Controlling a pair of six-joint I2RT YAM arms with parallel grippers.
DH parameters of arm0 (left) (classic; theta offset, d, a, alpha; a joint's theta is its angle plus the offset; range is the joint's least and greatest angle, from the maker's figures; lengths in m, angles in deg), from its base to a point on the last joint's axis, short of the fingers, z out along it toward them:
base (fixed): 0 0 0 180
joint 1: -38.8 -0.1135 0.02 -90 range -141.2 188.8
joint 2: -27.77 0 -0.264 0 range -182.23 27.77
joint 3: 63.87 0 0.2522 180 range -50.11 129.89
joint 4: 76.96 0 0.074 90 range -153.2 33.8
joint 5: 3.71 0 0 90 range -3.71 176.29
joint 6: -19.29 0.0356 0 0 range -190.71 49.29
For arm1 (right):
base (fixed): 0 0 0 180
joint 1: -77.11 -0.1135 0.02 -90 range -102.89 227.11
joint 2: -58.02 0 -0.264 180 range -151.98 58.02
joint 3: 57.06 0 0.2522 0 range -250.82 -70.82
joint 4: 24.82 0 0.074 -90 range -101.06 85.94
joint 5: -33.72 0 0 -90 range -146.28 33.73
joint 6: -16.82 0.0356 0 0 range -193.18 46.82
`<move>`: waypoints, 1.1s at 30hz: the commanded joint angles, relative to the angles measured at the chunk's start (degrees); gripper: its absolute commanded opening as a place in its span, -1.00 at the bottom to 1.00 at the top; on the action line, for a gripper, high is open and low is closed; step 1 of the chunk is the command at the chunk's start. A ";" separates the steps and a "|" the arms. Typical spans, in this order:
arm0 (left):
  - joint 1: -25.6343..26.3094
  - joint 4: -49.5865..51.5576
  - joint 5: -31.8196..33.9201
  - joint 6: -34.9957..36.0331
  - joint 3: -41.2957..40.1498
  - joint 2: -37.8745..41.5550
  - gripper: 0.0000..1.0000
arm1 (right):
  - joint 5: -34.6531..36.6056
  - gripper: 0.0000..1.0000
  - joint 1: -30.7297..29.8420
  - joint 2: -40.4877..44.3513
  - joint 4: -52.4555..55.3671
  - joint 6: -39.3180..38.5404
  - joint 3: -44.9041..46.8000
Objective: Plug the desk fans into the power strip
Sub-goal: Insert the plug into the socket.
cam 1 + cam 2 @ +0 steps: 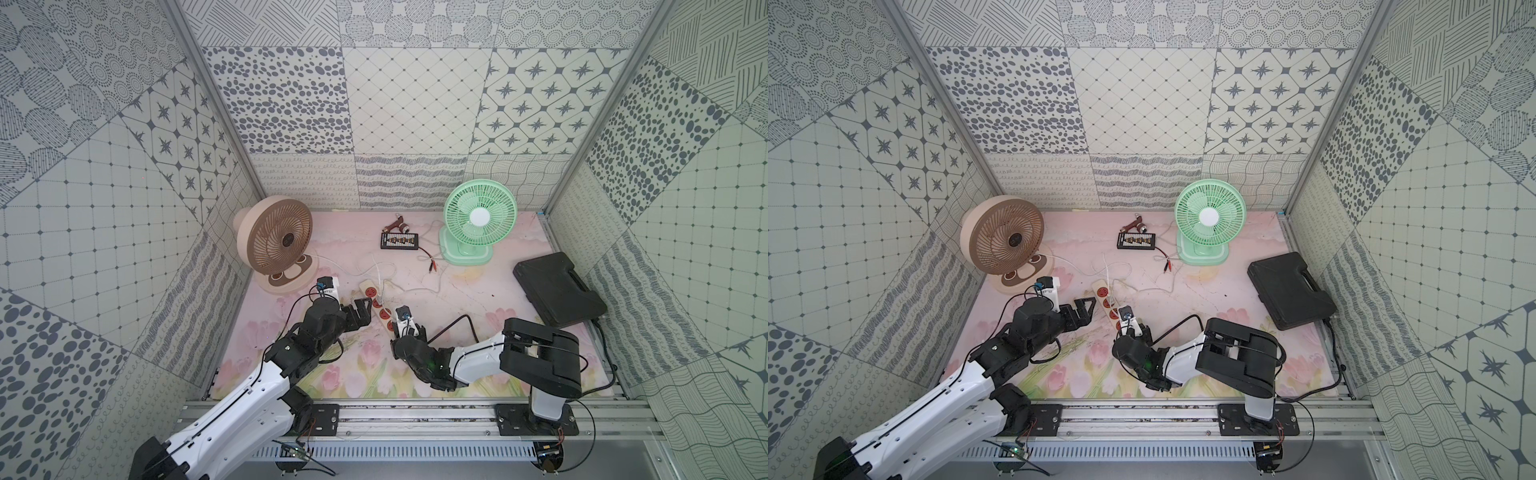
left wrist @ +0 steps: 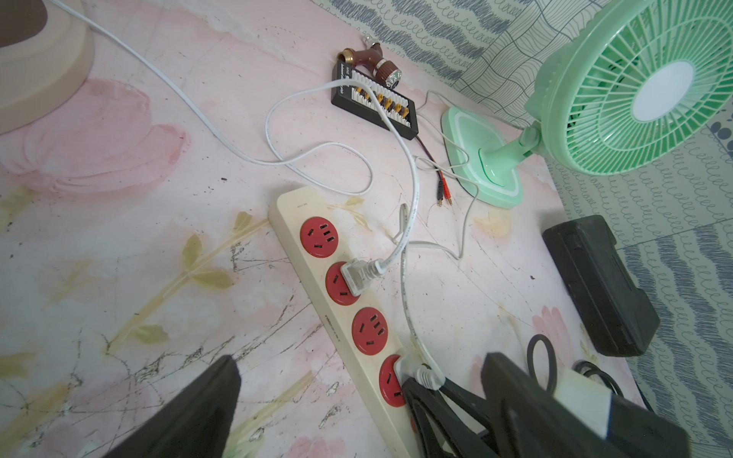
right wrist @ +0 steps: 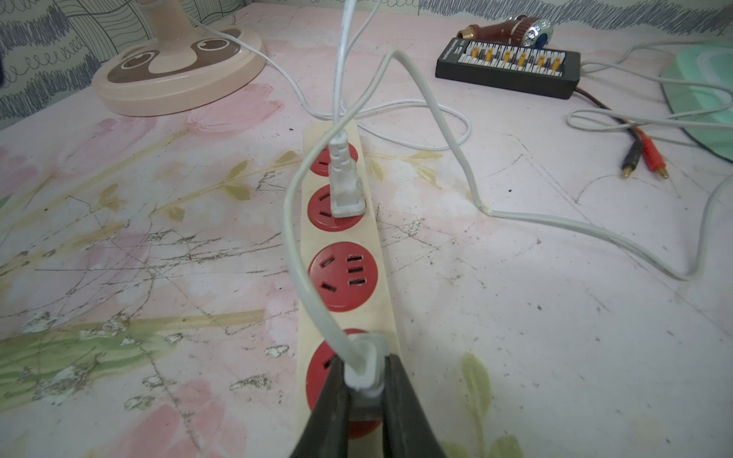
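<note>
The cream power strip (image 1: 376,305) (image 1: 1106,301) (image 2: 301,206) (image 3: 343,234) lies mid-table with four red sockets. My right gripper (image 3: 363,359) (image 1: 399,328) is shut on a white plug (image 3: 365,345) (image 2: 408,366) seated at the nearest socket. The plug's thin cord loops away toward the green desk fan (image 1: 480,218) (image 1: 1210,216) (image 2: 634,87) at the back right. Another white plug (image 3: 345,194) (image 2: 357,273) sits in the second socket from the far end. My left gripper (image 2: 361,359) (image 1: 359,311) hangs open just left of the strip, holding nothing.
A beige and brown fan (image 1: 276,239) stands at the back left, its white cord trailing across the mat. A small black board with clip leads (image 1: 399,241) and a brown nozzle (image 1: 399,224) lie at the back. A black case (image 1: 557,291) sits by the right wall.
</note>
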 commanded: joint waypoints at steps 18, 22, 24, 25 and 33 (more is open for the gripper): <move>-0.93 -3.18 -0.65 1.12 -0.24 0.42 0.99 | -23.73 -1.00 1.38 -4.78 28.01 3.47 -0.61; -0.93 -3.14 -0.66 1.21 -0.22 0.47 0.99 | -24.26 -1.00 1.71 -4.09 29.76 3.25 -1.64; -0.92 -2.90 -0.36 1.38 -0.21 0.44 0.99 | -24.25 -1.00 1.84 -3.87 30.65 3.29 -2.07; -0.91 -2.90 -0.20 1.39 -0.30 0.53 0.99 | -24.04 -1.00 1.85 -3.69 30.73 3.40 -2.11; -0.93 -2.91 -0.14 1.39 -0.32 0.64 0.99 | -23.86 -0.97 2.24 -0.71 31.83 4.80 -2.69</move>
